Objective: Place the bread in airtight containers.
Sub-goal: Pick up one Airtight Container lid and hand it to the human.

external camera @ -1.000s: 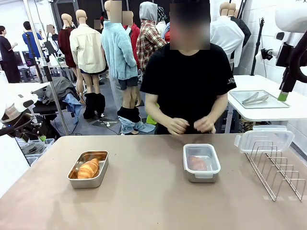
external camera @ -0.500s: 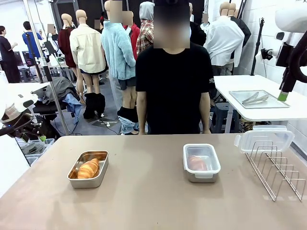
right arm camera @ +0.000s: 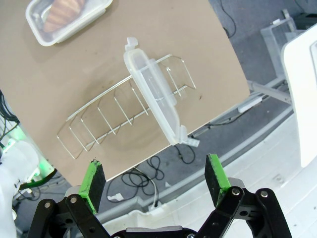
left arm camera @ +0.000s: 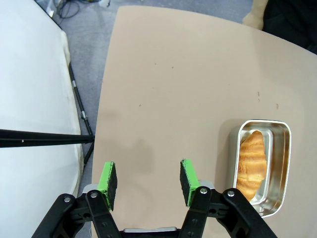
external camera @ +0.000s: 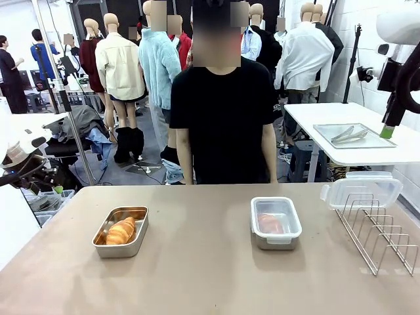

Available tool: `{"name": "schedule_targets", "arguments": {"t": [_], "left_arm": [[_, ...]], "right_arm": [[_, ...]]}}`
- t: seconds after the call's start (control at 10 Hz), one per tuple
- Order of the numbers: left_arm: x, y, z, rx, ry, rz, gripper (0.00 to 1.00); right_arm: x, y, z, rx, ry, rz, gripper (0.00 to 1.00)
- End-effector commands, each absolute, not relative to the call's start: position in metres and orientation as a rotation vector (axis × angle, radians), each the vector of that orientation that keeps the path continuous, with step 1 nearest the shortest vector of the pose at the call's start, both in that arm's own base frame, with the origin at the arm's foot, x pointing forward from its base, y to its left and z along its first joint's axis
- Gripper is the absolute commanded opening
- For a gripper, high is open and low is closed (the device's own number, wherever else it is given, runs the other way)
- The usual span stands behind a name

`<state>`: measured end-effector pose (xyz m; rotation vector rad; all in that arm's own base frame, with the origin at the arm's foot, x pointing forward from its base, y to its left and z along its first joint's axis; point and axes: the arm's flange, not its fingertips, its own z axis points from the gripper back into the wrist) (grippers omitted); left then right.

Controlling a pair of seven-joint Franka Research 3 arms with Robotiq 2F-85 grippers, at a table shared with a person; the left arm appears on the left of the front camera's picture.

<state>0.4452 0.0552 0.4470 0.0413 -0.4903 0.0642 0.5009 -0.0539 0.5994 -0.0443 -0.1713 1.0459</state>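
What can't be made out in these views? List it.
- Lidded container, front view: its croissant shows as an orange blur through the cloudy lid; crust detail is lost.
- Same container, right wrist view: cut off by the top edge.
- Open container, left wrist view: the left gripper linkage hides its near corner.
- Person's hands, front view: hidden below the table edge.

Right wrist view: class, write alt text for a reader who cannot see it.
A clear lid stands in a wire rack on a tan table, seen from above the open right pincer. A lidded container holds bread.
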Motion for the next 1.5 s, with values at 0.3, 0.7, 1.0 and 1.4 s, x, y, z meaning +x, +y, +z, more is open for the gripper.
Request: {"name": "schedule_targets", "arguments": {"t": [0.3,0.7,1.0,1.4], "left_arm": [[0.445,0.055,0.448,0.053,-0.492,0.078,0.67],[0.445,0.055,0.448,0.053,-0.492,0.078,0.67],[0.445,0.055,0.448,0.053,-0.492,0.078,0.67],[0.445,0.055,0.448,0.053,-0.492,0.078,0.67]], "right_arm": [[0.500,-0.052,0.597,-0.042,-0.166,1.036,1.00],[0.517,-0.040,0.587,-0.100,-0.072,1.402,1.00],[0.541,-0.027,0.549,-0.113,0.053,1.590,1.00],[0.563,-0.026,0.487,0.029,0.061,1.423,1.00]]}}
